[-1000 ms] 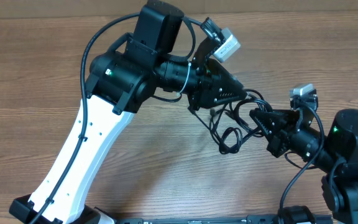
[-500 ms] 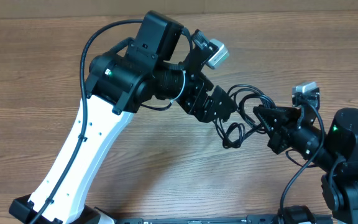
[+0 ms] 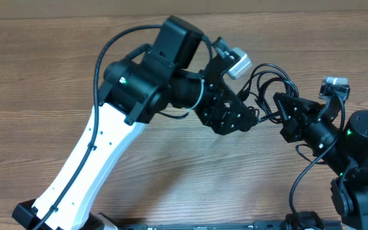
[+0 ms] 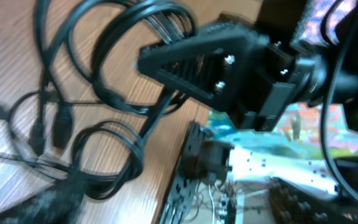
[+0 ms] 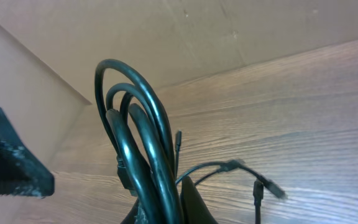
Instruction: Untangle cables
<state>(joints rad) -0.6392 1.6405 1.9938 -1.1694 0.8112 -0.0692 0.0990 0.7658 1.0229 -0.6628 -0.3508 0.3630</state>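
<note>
Right gripper, pressed together on the cables, which it pinches low in the bundle so that several loops stand up above its fingers and the loose ends trail below; left gripper, just beside the bundle on its far side from the right gripper, with its jaws spread and nothing seen pinched between them, both fingers showing as dark blurs at the lower left and lower right of its own wrist view; the bundle thus hangs between the two grippers, over the wooden counter and not laid out on it. Step in hand, as judged: one gripper anchors the tangle while the other, free, is placed to pick a strand. The next move calls for the left gripper to close on a single loop or a single plug end, not on two strands at once, and to draw it away from the anchor without tightening the remaining loops. Not resolved: the number of separate cables; how the strands cross inside the pinch; the left gripper's outline in the overhead view, black against the black arm; whether the hanging ends touch the counter; the left wrist view is motion-blurred throughout.
</note>
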